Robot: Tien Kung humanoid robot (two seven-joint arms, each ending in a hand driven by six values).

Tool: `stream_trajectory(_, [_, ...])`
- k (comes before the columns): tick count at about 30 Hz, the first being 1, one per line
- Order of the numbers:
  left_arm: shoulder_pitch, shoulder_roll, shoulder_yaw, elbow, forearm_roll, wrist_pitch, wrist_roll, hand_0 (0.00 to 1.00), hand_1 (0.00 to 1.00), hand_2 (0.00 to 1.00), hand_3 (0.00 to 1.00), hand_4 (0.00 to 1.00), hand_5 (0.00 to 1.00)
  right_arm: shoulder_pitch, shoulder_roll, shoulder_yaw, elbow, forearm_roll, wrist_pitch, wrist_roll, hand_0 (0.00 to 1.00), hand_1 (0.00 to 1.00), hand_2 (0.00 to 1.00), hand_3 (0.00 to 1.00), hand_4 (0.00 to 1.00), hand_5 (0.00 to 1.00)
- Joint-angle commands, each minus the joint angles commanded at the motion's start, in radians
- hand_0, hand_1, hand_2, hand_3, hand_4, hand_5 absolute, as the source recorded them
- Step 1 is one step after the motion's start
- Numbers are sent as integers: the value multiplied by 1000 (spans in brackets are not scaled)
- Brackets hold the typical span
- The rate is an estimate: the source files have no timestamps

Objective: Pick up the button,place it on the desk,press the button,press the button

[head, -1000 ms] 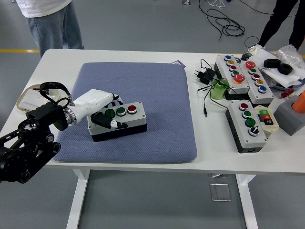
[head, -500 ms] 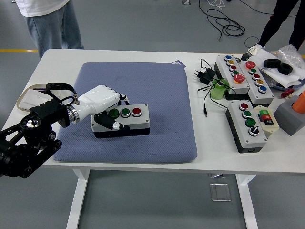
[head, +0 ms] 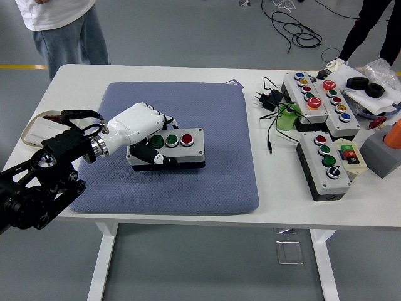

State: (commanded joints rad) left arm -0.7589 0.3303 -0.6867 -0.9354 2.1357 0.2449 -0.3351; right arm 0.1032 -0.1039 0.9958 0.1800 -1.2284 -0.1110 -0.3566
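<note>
From the head camera, the button box [head: 170, 149] in my grip looks rigid and boxy, a grey lid over a black base, with two green caps and one red on top; I judge it moderately heavy and smooth-sided, so the short end is the sensible place to take hold, clear of the caps. My left hand [head: 139, 125] is clamped on that left end, fingers curled over the top edge and the thumb low on the front face (whether the box rests on the blue pad [head: 207, 113] or rides just above it, I cannot tell). My right hand is out of sight.
</note>
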Motion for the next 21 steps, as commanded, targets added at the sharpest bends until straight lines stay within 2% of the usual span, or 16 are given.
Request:
stream_trajectory(12, [-1, 1, 26, 6, 13, -22, -12, 449, 353, 307, 357, 322, 2, 5, -1, -1, 0, -7, 3, -2, 631, 550, 626, 569, 308, 257])
stream_trajectory(13, [0, 0, 27, 6, 17, -24, -12, 452, 390, 385, 362, 300, 2, 5, -1, -2, 0, -5, 2, -2, 630, 550, 626, 569, 308, 257])
stream_trajectory(18, [2, -2, 29, 6, 28, -29, -12, 452, 390, 385, 362, 300, 2, 5, -1, -1, 0, -10, 3, -3, 630, 550, 626, 569, 308, 257])
stream_trajectory(19, [4, -3, 26, 6, 29, -28, -11, 455, 460, 452, 438, 457, 126, 5, -1, -1, 0, -9, 3, -3, 630, 550, 626, 570, 308, 257])
stream_trajectory(21, [5, -4, 23, 9, 29, -31, -10, 455, 460, 452, 438, 457, 126, 4, -1, -4, 0, -5, 2, -3, 630, 550, 626, 570, 308, 257])
